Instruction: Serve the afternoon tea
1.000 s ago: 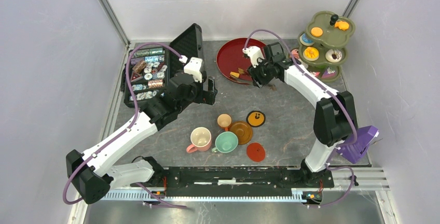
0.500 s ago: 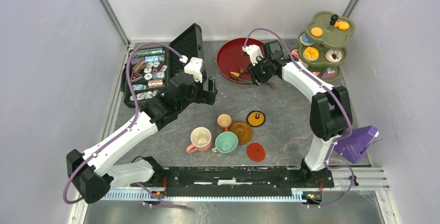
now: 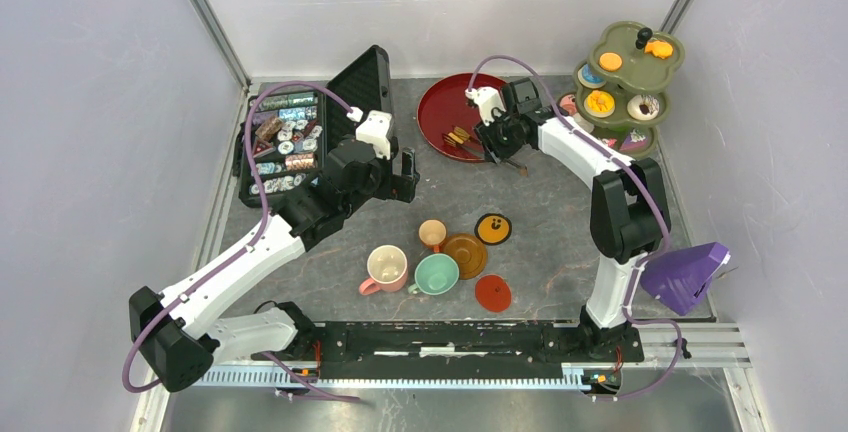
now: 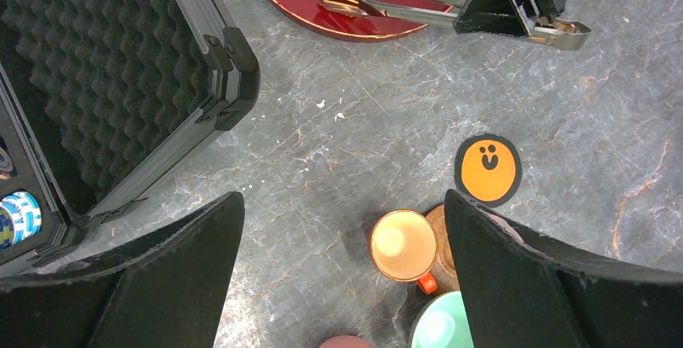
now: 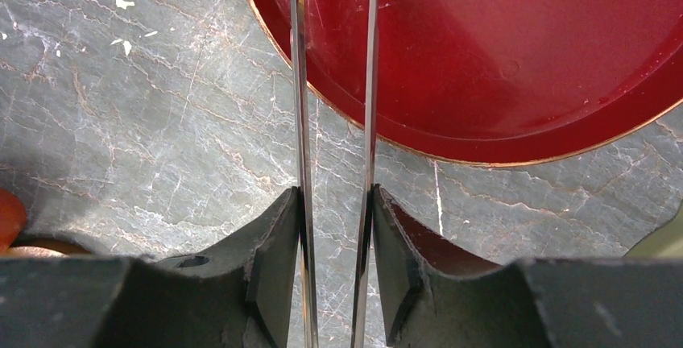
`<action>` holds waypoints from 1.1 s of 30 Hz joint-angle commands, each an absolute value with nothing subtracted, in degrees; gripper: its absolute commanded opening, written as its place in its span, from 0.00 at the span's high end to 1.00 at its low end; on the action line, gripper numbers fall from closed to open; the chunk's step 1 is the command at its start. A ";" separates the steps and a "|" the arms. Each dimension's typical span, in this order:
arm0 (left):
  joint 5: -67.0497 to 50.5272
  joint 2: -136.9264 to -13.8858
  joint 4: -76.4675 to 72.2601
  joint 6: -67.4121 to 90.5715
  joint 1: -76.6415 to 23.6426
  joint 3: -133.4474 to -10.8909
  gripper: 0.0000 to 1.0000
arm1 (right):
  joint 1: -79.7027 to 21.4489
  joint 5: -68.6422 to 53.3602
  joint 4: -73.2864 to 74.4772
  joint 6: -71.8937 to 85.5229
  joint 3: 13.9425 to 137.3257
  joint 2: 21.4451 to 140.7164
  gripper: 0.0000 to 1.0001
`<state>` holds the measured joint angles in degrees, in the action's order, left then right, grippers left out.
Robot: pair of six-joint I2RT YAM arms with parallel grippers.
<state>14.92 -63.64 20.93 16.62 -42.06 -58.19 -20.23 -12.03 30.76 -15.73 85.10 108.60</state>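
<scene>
Nearest the bases, a pink cup (image 3: 386, 267) and a mint cup (image 3: 436, 274) stand upright on the grey stone-patterned surface (image 3: 560, 212), their handles pointing near-left. A small orange cup (image 3: 432, 233) stands just beside a brown round saucer (image 3: 468, 255), its handle pointing near. The left pincer (image 4: 342, 211) hangs above, fingers wide apart. Farther off, the right pincer (image 5: 334, 203) is clamped on thin metal tongs (image 4: 403, 10), whose long axis runs leftward, tips over the round red tray (image 3: 445, 97). Toy pastries (image 3: 600, 102) sit on the green tiered stand (image 3: 630, 64) at far right.
</scene>
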 commanded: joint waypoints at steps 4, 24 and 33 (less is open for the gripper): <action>14.77 -63.69 19.61 18.81 -41.66 -59.06 0.00 | -19.24 -14.79 26.93 -13.49 82.51 105.30 0.64; 14.80 -62.18 19.67 18.76 -41.66 -59.02 0.00 | -12.82 -7.85 7.85 -0.05 71.72 74.40 0.87; 14.33 -61.61 19.75 18.98 -41.71 -58.89 0.00 | -6.80 23.40 11.73 -0.58 64.72 56.74 0.87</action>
